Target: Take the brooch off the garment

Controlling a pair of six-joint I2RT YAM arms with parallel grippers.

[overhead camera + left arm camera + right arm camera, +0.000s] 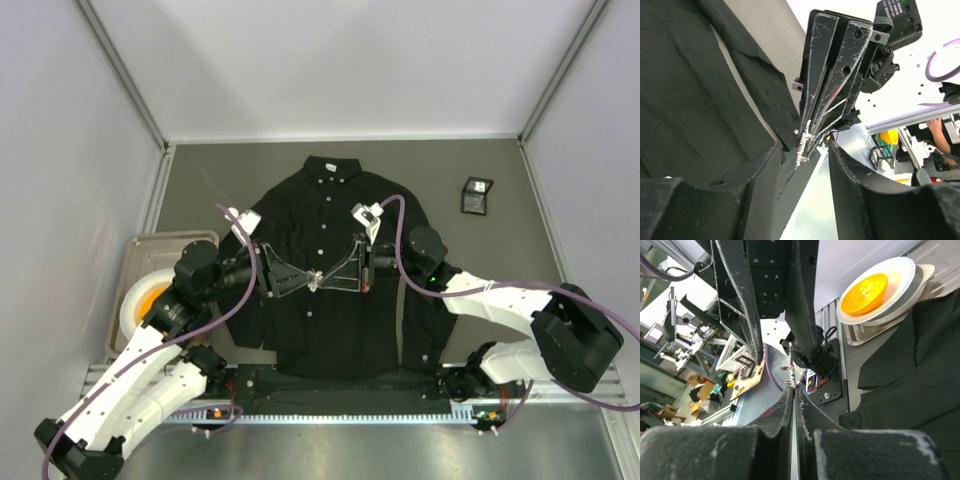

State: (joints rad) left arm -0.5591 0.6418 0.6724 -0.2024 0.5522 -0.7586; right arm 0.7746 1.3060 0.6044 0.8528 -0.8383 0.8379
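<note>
The black garment point(330, 330) lies flat in the middle of the table, collar at the far side; it also shows in the left wrist view point(690, 100) and the right wrist view point(920, 390). The tiny white brooch point(314, 279) sits over the shirt's middle, where both grippers meet. My right gripper point(322, 279) is shut on the brooch, which sticks out edge-on past its tips point(791, 365). My left gripper point(306, 283) is open; the brooch point(803, 145) hangs just beyond the gap between its fingers point(765, 180). Whether the brooch still touches the cloth is unclear.
A small black box point(477, 195) lies at the far right of the table. A metal tray point(175, 240) at the left holds white plates and an orange bowl point(150, 297), also in the right wrist view point(865, 292). The shirt's sleeves run down both sides.
</note>
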